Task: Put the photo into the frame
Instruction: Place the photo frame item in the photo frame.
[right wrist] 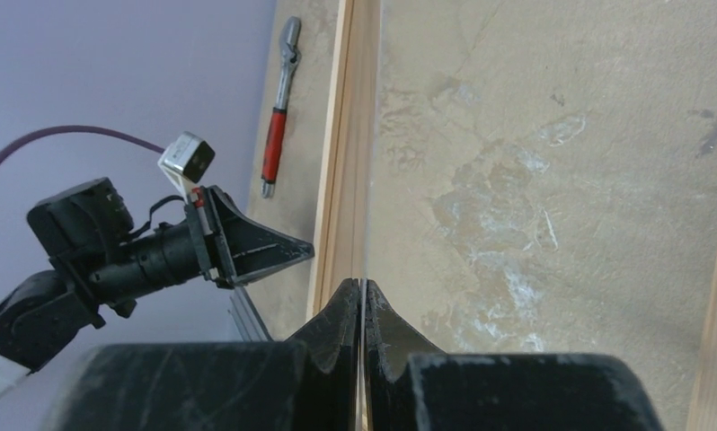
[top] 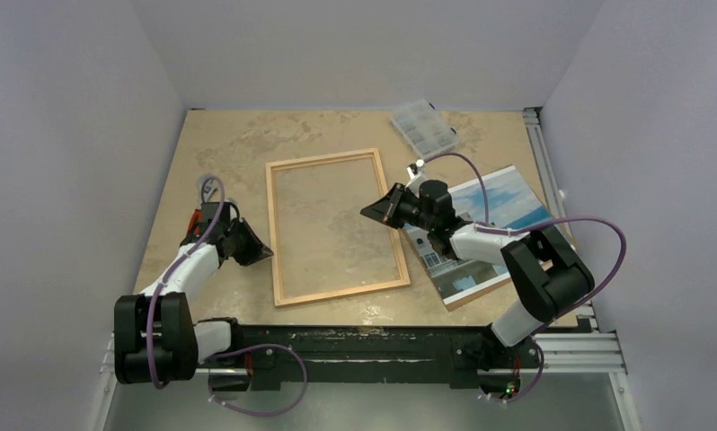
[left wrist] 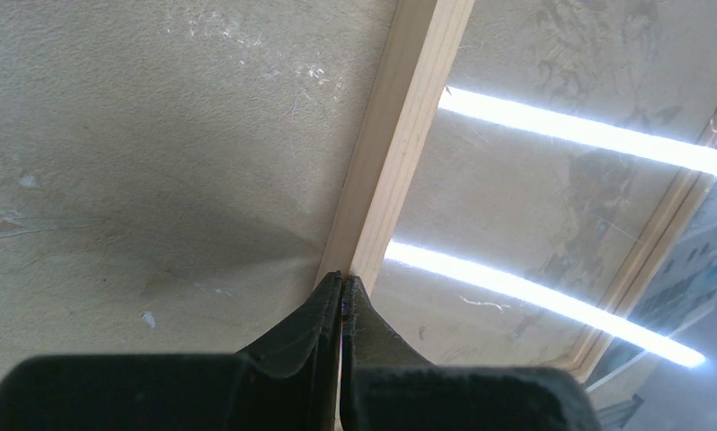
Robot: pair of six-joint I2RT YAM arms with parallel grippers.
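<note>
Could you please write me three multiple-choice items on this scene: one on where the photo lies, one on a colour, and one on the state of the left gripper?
1. Where does the photo lie relative to the frame?
A. Inside it.
B. Flat, to its right.
C. To its left.

2. What colour is the handle of the hand tool?
A. Red.
B. Blue.
C. Yellow.

3. How do the fingers of the left gripper stand?
A. Wide open.
B. Shut on the photo.
C. Shut, with nothing between them.

Answers:
1 B: the top view shows the photo lying beyond the frame's right rail, and only tabletop shows through the pane.
2 A: the right wrist view shows a red handle on a grey metal shaft.
3 C: the left wrist view shows the fingers pressed together, with their tips at the frame's rail.
</note>
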